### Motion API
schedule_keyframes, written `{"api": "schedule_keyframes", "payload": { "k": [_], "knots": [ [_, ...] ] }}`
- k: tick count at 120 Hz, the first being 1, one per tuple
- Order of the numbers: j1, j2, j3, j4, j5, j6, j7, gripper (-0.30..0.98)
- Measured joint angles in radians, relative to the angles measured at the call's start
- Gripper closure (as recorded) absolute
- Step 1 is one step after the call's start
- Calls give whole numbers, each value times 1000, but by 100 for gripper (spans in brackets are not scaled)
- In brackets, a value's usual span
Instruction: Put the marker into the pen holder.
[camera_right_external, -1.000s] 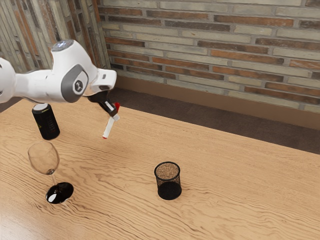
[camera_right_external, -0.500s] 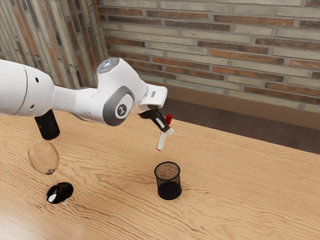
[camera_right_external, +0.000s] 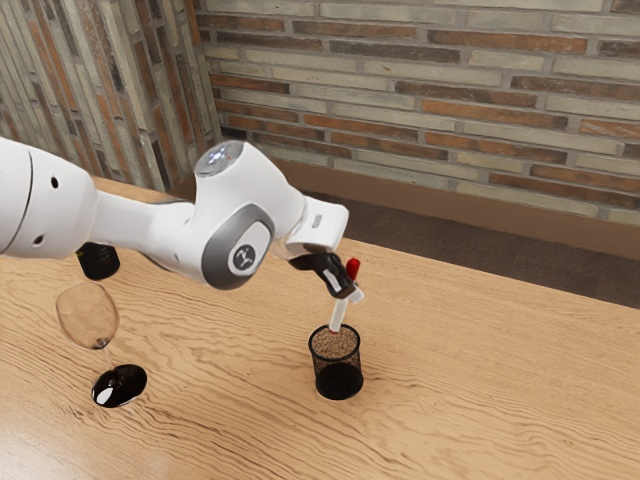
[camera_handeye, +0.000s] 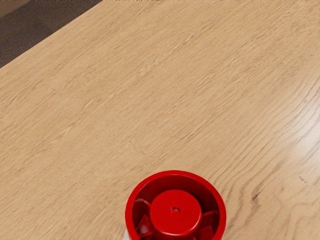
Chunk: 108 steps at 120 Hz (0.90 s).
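Note:
In the exterior view my black gripper (camera_right_external: 350, 292) is shut on the white marker (camera_right_external: 339, 314), whose red end points up beside the fingers. The marker leans slightly, and its lower tip is at the rim of the black mesh pen holder (camera_right_external: 338, 377); whether the tip is inside the opening or just behind the rim, I cannot tell. The holder stands upright on the table. In the wrist view the marker's round red end (camera_handeye: 175, 212) is large and close under my hand.
A wine glass (camera_right_external: 87, 315) with a dark base stands toward the exterior view's left. Behind it is a black can (camera_right_external: 99, 262), partly covered by the arm. The wooden table (camera_right_external: 500, 380) ends at a far edge before the brick wall.
My hand has travelled toward the exterior view's right and then down, carrying the marker from above the table to the pen holder's rim. The holder and glass have stayed put.

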Motion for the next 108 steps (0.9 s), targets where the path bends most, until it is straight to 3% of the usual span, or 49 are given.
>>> {"api": "schedule_keyframes", "payload": {
  "k": [24, 44, 60, 76, 93, 108],
  "knots": [
    [2, 5, -3, -32, -16, 8, 6, 75],
    [5, 29, -13, -31, -28, -1, 20, 38],
    [4, 51, -11, 11, -29, -37, 30, 20],
    [5, 98, 65, 349, 41, -344, 36, 11],
    [6, 115, 268, 662, 122, -736, -64, 6],
    [5, 27, 388, 747, 172, -985, -154, 3]
  ]
}}
